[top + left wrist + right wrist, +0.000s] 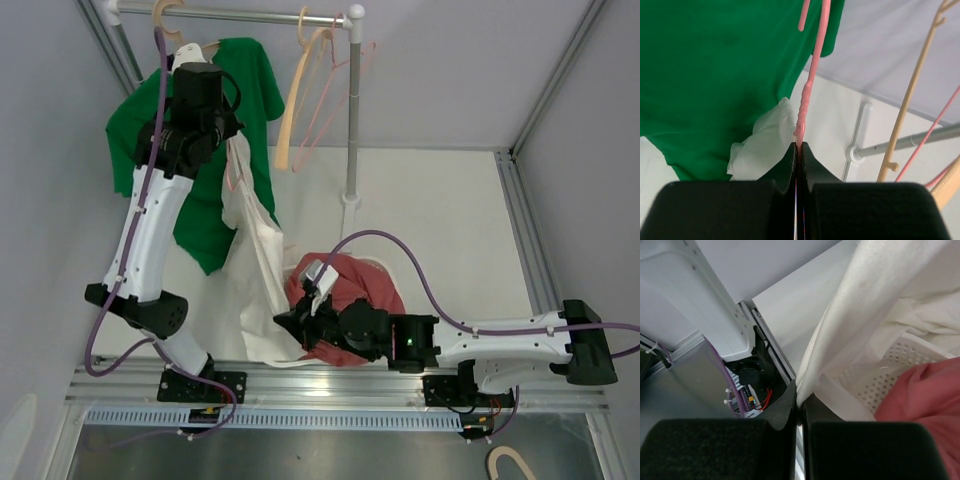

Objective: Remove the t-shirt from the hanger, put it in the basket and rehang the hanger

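Watching from above, I am seeing the left gripper (232, 145) sitting high under the rail (240, 14), beside a green shirt (245, 85). The white t-shirt (250, 250) is hanging from there down to the right gripper (290, 322), near the table's (440, 220) near edge.

Left wrist: fingers (786, 165) are clamping shut on the pink hanger (807, 85).

Right wrist: fingers (785, 407) are pinching the t-shirt's fabric beside a white basket (880, 380).

Left arm (150, 230) and right arm (505, 345) have white shells, black joints, purple cables (385, 236); the jaws look black, perhaps rubber-padded.
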### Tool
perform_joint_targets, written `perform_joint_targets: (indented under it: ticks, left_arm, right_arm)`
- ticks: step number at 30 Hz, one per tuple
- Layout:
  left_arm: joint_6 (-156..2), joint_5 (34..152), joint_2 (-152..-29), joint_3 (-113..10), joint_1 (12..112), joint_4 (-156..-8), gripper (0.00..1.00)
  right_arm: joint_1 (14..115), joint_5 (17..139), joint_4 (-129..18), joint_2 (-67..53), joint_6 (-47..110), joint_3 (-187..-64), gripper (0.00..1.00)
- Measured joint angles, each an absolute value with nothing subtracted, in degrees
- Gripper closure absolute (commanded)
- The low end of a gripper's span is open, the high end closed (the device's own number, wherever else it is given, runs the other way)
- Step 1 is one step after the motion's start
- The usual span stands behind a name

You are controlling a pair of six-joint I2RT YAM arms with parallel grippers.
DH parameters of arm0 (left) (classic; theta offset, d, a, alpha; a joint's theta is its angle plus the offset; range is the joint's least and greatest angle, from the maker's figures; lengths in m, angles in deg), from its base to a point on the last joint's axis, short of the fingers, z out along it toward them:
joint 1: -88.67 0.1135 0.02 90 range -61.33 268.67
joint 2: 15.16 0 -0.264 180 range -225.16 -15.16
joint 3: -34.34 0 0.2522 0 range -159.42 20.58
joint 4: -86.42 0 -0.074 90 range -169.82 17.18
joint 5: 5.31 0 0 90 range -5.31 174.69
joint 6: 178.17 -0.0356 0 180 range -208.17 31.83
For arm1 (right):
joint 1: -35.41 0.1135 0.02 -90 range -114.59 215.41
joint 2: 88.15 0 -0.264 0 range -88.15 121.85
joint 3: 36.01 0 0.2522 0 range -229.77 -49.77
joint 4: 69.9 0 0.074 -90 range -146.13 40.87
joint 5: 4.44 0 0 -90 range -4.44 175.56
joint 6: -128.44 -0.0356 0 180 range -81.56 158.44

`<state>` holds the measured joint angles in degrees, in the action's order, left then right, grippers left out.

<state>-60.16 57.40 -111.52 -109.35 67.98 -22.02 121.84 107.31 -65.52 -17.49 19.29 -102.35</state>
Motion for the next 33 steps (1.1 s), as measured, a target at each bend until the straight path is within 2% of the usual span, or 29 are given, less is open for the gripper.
perform_joint_targets:
  ticks: [5, 10, 16, 24, 33]
  left_arm:
    - [-59.94, 62.95, -107.69, -104.67, 67.96, -21.93, 0.99]
    - [-60.07, 71.11, -96.83, -94.53, 67.83, -21.41, 0.99]
    - [-61.8, 76.35, -82.6, -93.09, 67.74, -16.21, 0.99]
    - [-63.57, 74.54, -69.81, -92.21, 67.74, -9.08, 0.99]
    - [-64.27, 69.66, -71.37, -79.6, 69.01, -11.13, 0.99]
  right_arm:
    - [118.26, 105.11, -61.92, -15.09, 19.66, -104.93, 1.0]
    - [109.93, 98.55, -59.25, -8.49, 22.41, -115.13, 1.0]
    - [99.77, 92.12, -57.43, 2.11, 25.73, -130.67, 1.0]
    - [95.53, 86.31, -53.7, 11.95, 26.78, -142.04, 1.0]
    - [95.64, 84.58, -44.36, 13.26, 30.3, -163.35, 1.0]
